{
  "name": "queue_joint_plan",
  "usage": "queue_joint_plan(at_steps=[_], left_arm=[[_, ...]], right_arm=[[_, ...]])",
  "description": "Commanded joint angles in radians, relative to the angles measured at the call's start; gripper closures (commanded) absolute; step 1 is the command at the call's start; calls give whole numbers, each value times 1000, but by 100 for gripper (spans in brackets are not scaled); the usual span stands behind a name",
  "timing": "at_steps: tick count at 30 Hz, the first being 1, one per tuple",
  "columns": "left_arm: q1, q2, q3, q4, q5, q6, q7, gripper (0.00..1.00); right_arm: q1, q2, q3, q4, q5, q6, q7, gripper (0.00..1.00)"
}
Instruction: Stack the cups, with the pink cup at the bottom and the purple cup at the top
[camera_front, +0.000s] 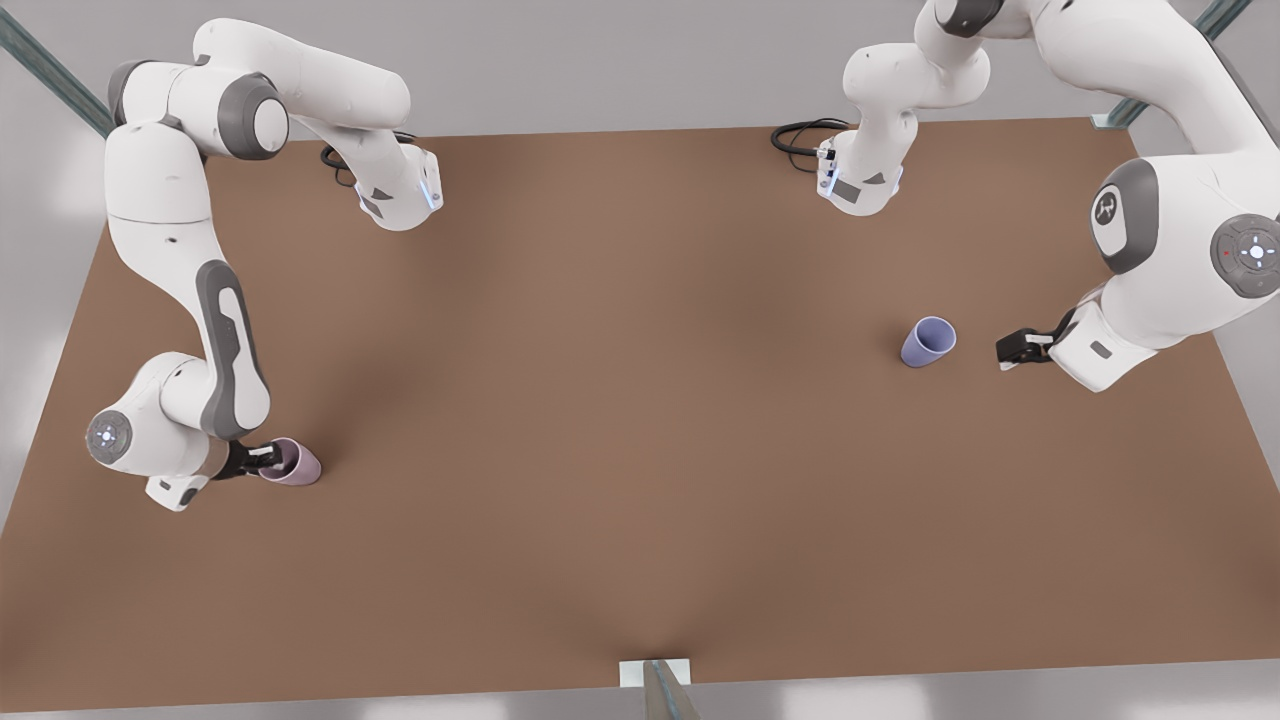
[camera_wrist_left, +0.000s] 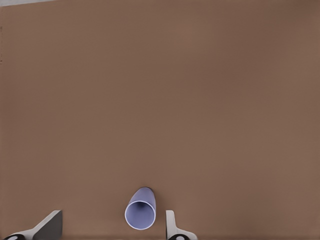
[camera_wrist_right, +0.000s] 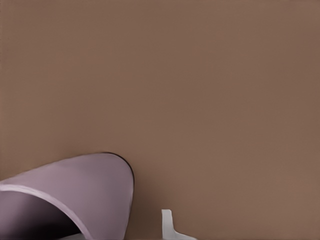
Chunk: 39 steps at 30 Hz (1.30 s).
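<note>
The pale dusty pink-mauve tapered cup (camera_front: 292, 463) stands on the brown matte tabletop (camera_front: 620, 420) near its edge at the front view's left, far from the periwinkle blue-purple tapered cup (camera_front: 928, 342), which stands upright and free toward the tabletop's other side. The right pincer (camera_front: 262, 461) is at the pink cup's rim, one finger inside the mouth and one outside, still open around the wall; in its wrist view the cup (camera_wrist_right: 70, 197) looms large beside a pale fingertip (camera_wrist_right: 169, 225). The left pincer (camera_front: 1020, 348) hangs just beside the purple cup without touching it, fingers spread apart; its wrist view shows the cup (camera_wrist_left: 140, 209) between the two fingers (camera_wrist_left: 171, 226).

The risks, as I judge them: a pinch on one thin wall may let the pink cup swing or slip once lifted, so it could land tilted. The left pincer's approach could nudge the light purple cup over if one finger arrives first. And the purple cup may jam or sit crooked if it is lowered off-centre into the pink one.

The tabletop is a plain brown board; beyond it lie a grey floor, metal frame struts at the corners and black cables by the arm bases.
</note>
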Motion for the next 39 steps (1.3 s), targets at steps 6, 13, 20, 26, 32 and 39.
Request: queue_joint_plan(at_steps=[6,13,20,26,32,39], left_arm=[[-2,-1,2,0,0,5,6,0],[-3,-3,8,-1,0,8,4,0],[-5,-3,8,-1,0,7,4,0],[-5,-4,8,-19,2,10,3,0],[-5,-3,9,-19,2,12,3,0],[-5,-1,11,-19,2,12,3,0]], right_arm=[[0,14,16,4,22,8,-188,75],[-23,-19,76,4,12,3,-176,79],[262,-166,131,7,25,-110,373,79],[807,-17,128,336,43,-113,1122,79],[1026,406,133,897,-27,-265,1528,79],[1103,412,51,859,-50,-354,1570,79]])
